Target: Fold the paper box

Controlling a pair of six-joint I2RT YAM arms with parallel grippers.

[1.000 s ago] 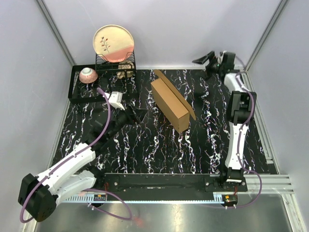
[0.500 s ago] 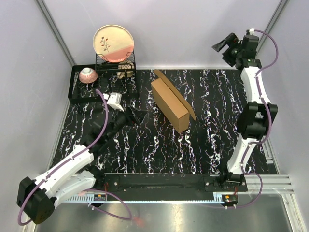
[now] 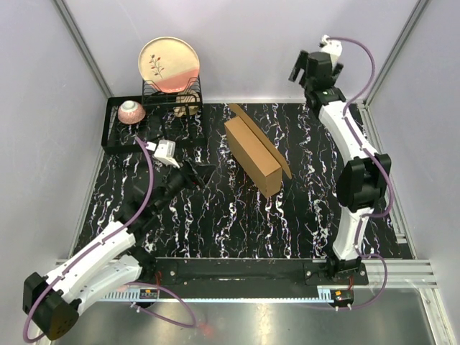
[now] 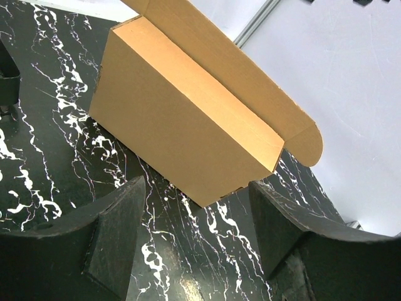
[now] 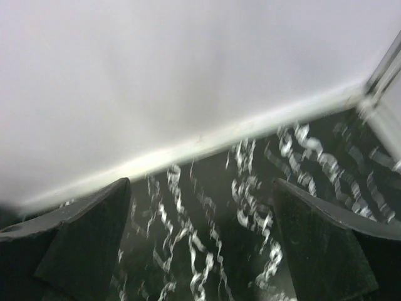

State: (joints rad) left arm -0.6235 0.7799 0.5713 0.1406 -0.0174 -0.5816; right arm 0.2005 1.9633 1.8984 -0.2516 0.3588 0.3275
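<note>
The paper box (image 3: 251, 152) is a brown cardboard carton lying in the middle of the table, its long lid flap (image 3: 267, 141) standing open along the right side. In the left wrist view the paper box (image 4: 175, 119) fills the upper middle, a rounded tab at its far end. My left gripper (image 3: 202, 172) is open, well above the table just left of the box and not touching it; its dark fingers (image 4: 113, 238) frame the box's near corner. My right gripper (image 3: 305, 67) is open, raised high by the back wall, well away from the box. Its view is blurred, with nothing between the fingers (image 5: 319, 244).
A black wire dish rack (image 3: 172, 97) holds an upright plate (image 3: 169, 65) at the back left. A pink bowl (image 3: 131, 111) sits in a black tray (image 3: 115, 136) beside it. Grey walls close the table on three sides.
The right arm has swung its gripper up along the back wall. The left gripper has edged a little away from the box.
</note>
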